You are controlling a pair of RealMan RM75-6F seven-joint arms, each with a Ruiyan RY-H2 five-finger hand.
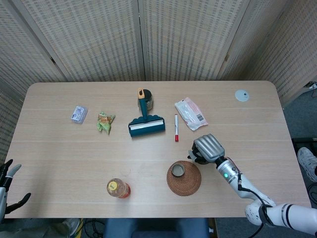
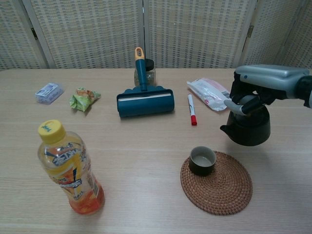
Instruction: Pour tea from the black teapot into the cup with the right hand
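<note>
The black teapot [image 2: 247, 128] hangs in the air to the right of and above the cup, its spout pointing left, still roughly upright. My right hand [image 2: 263, 85] grips its handle from above; in the head view the right hand [image 1: 208, 148] hides most of the teapot [image 1: 194, 156]. A small dark cup [image 2: 202, 160] stands on the left part of a round woven coaster [image 2: 222, 187], also seen as the cup [image 1: 178, 171] on the coaster [image 1: 188, 183]. My left hand [image 1: 6, 184] hovers at the table's left front corner, fingers apart, holding nothing.
A tea bottle with a yellow cap [image 2: 68, 170] stands at the front left. Further back lie a teal lint roller [image 2: 144, 97], a red-tipped marker [image 2: 191, 110], a white packet [image 2: 210, 93], a green wrapper [image 2: 83, 98] and a small clear box [image 2: 48, 91]. A grey disc [image 1: 241, 95] sits at the far right.
</note>
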